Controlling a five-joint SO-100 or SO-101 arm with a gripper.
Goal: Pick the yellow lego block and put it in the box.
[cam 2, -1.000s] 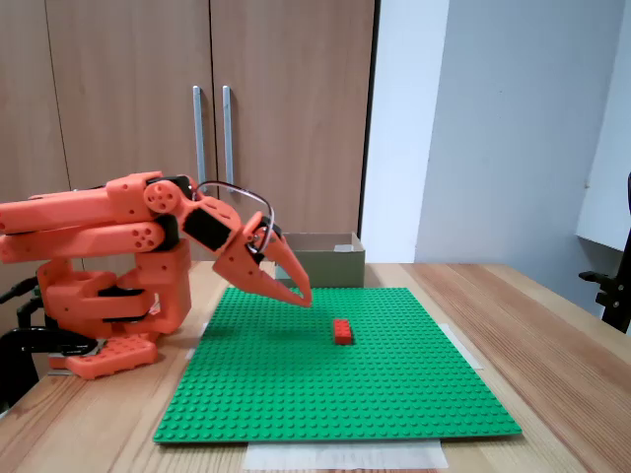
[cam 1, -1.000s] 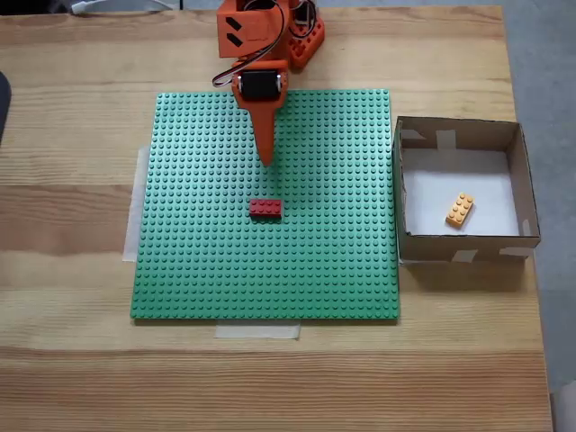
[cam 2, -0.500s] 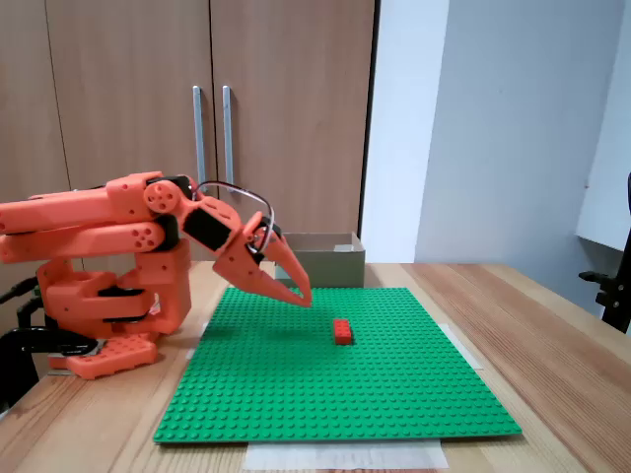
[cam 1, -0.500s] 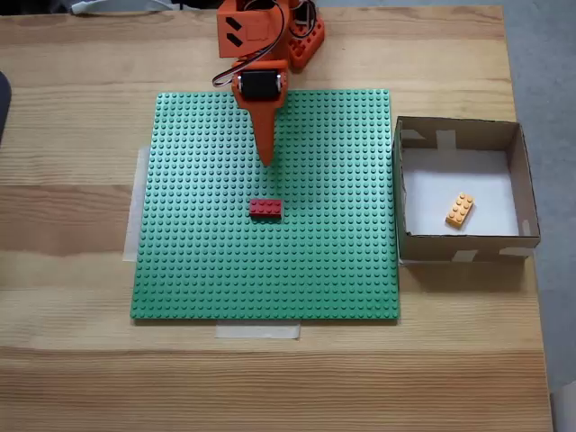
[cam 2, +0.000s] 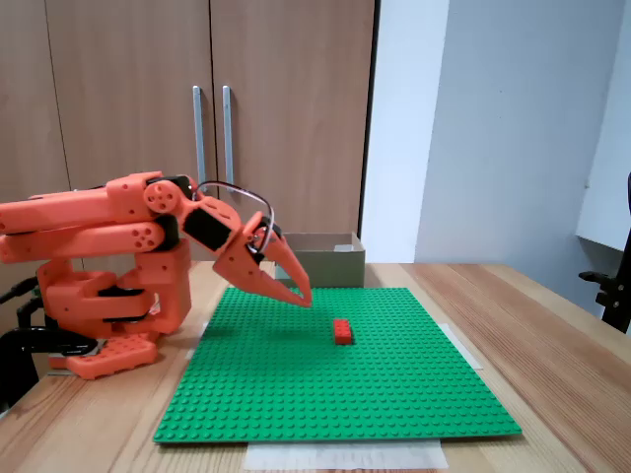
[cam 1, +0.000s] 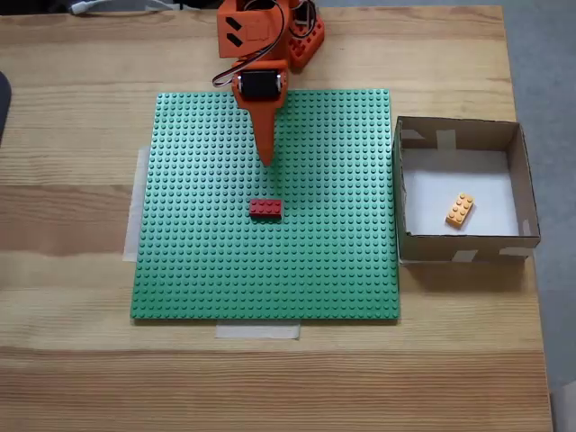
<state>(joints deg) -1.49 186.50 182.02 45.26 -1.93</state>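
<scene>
The yellow lego block (cam 1: 460,210) lies on the white bottom of the box (cam 1: 461,245), tilted, toward the middle of the front side in a fixed view from above. The box (cam 2: 325,258) stands beyond the green baseplate in a fixed view from the side, its inside hidden there. My orange gripper (cam 1: 265,160) is shut with nothing in it, pointing down over the back part of the green plate, far left of the box. From the side the gripper (cam 2: 304,299) hovers just above the plate.
A dark red brick (cam 1: 265,208) sits on the green baseplate (cam 1: 198,270) a little in front of the gripper tip, also the red brick (cam 2: 342,331). The arm's base (cam 2: 108,296) stands at the plate's back edge. Wooden table (cam 1: 72,360) surrounds the plate.
</scene>
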